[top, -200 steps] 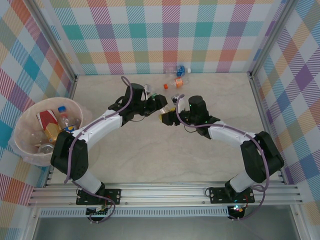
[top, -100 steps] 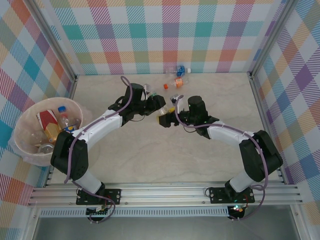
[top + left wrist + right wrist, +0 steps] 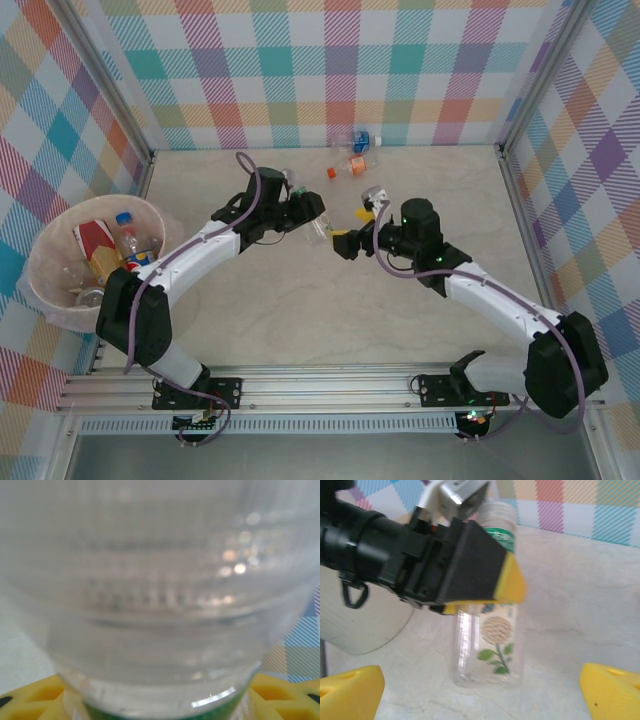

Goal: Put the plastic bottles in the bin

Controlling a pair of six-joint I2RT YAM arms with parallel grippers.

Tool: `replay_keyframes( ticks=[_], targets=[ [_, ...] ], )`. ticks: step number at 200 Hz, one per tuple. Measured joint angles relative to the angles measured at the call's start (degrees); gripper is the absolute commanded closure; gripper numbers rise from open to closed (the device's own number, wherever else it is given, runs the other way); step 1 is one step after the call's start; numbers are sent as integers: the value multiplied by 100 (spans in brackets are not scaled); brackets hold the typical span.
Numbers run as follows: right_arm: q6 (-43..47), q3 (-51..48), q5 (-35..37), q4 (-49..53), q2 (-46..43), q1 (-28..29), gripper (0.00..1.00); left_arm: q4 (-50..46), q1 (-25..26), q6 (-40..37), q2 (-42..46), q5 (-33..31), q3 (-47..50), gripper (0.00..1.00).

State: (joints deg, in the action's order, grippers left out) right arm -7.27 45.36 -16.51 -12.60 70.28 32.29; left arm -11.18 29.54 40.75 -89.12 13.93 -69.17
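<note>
My left gripper point(image 3: 314, 214) is shut on a clear bottle point(image 3: 492, 640) with a flower picture and a green band. In the left wrist view this bottle point(image 3: 160, 605) sits blurred right against the lens, between yellow fingers point(image 3: 30, 696). The bottle is held tilted above the table. My right gripper point(image 3: 350, 226) is open just to its right and holds nothing; its yellow fingertips point(image 3: 350, 690) stand wide apart. The pale pink bin point(image 3: 40, 240) at far left holds several bottles. Two more bottles lie at the back: one orange-capped point(image 3: 346, 168), one white-capped point(image 3: 362, 140).
Checked walls enclose the table on three sides. The bin overhangs the left metal frame post point(image 3: 100, 350). Both arms cross the table's middle, their wrists close together. Bare tabletop point(image 3: 330, 320) lies in front of them.
The right arm has drawn back to the right, away from the left gripper. The left gripper has closed on the clear bottle and has shifted slightly.
</note>
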Motion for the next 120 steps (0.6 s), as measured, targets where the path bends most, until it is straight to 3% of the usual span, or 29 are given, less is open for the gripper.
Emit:
replay_keyframes(
  ticks=[73, 120],
  targets=[
    [-431, -557, 1561, -761, -221, 0, 0, -1086, -44, -557, 752, -691, -385, 44],
    [-481, -616, 2065, -1172, -221, 0, 0, -1578, -48, -852, 1325, -984, -597, 44]
  ],
)
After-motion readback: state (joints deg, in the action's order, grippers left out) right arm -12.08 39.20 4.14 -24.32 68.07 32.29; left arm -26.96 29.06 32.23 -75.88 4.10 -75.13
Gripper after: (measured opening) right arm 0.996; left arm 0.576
